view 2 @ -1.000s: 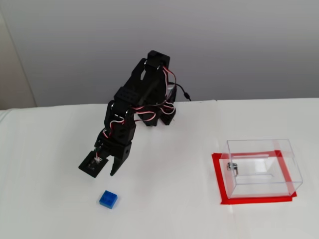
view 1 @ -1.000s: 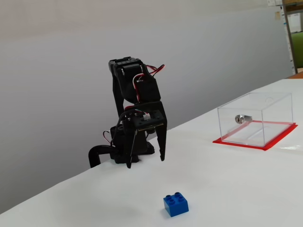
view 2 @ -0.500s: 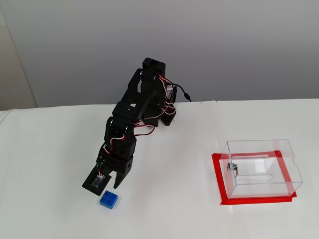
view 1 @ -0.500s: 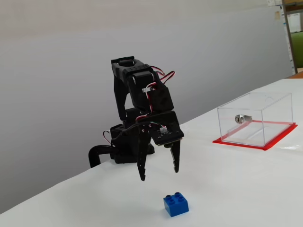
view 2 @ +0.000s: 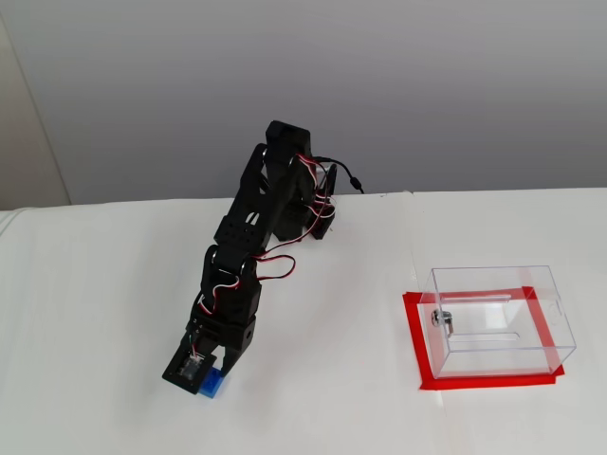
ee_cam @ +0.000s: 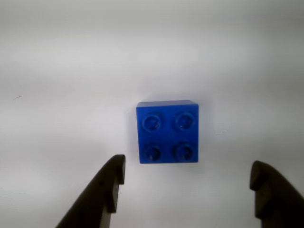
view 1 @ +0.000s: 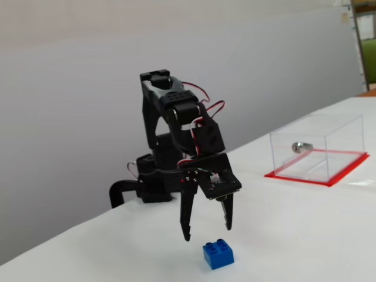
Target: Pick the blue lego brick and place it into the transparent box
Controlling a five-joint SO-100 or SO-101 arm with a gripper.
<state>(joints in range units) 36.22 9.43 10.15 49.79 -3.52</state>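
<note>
My claw [ee_cam: 186,173] is spread wide, and the blue lego brick [ee_cam: 167,132] sits on the white table [ee_cam: 71,71] studs up, just ahead of my two fingertips and between their lines, touching neither. In the wrist view the finger nearer the brick [ee_cam: 107,190] is on its left; the other is farther off on its right.

In a fixed view from the side my claw [view 1: 207,230] hangs just above the brick [view 1: 218,254], fingers pointing down, with a gap of table under the tips. From the higher fixed view my claw [view 2: 201,368] covers most of the brick [view 2: 214,383], so only one blue corner shows.

The transparent box [view 2: 501,318] stands on its red base well apart from the brick, to its right in both fixed views. Something small and silvery [view 1: 298,147], a metal lock, is fitted to the wall of the box [view 1: 317,147].
</note>
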